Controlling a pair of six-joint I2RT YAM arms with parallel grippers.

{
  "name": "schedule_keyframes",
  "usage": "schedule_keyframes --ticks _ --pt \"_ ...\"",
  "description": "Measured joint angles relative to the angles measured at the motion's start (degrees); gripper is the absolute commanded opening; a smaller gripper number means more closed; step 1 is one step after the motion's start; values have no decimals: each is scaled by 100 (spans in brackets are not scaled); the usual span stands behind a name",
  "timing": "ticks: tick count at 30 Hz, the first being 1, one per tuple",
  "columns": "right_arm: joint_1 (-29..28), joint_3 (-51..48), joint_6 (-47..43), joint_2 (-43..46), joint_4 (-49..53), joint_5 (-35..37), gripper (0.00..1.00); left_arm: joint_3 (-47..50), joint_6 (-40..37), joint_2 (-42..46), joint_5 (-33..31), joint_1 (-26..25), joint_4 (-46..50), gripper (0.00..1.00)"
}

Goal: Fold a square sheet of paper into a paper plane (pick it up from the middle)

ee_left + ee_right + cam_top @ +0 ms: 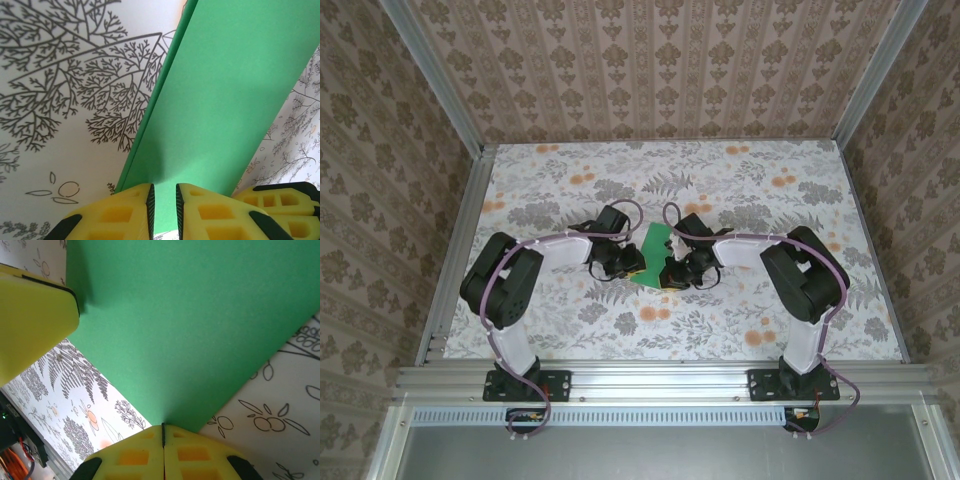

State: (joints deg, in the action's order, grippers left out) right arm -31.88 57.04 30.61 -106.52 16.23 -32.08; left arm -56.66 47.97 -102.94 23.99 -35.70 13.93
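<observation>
The square sheet of paper [654, 243] is bright green and lies mid-table between the two grippers; from above it looks like a narrow slanted strip. My left gripper [632, 266] stands at its left side. In the left wrist view the yellow jaws [164, 192] are a narrow gap apart over the sheet [225, 100], green showing through the gap. My right gripper [672, 270] is at the sheet's near right. Its jaws [163, 427] are shut, with a corner of the sheet [175, 330] running into the seam. The paper plane is not made yet.
The floral tabletop [720, 320] is boxed in by aluminium rails at the left [460, 250], right [870, 250] and front [660, 380], with patterned walls behind. The grippers are close: the left finger [30, 325] and the right fingers [280, 200] show in each other's wrist views.
</observation>
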Motion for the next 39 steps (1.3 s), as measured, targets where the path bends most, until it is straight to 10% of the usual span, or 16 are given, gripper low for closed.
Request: schedule_keyframes --ticks 17,39 --pt "254 354 -387 459 603 236 20 238 192 568 -149 173 114 54" --pt "745 1414 9 -684 476 1091 29 538 358 590 291 50 -24 59"
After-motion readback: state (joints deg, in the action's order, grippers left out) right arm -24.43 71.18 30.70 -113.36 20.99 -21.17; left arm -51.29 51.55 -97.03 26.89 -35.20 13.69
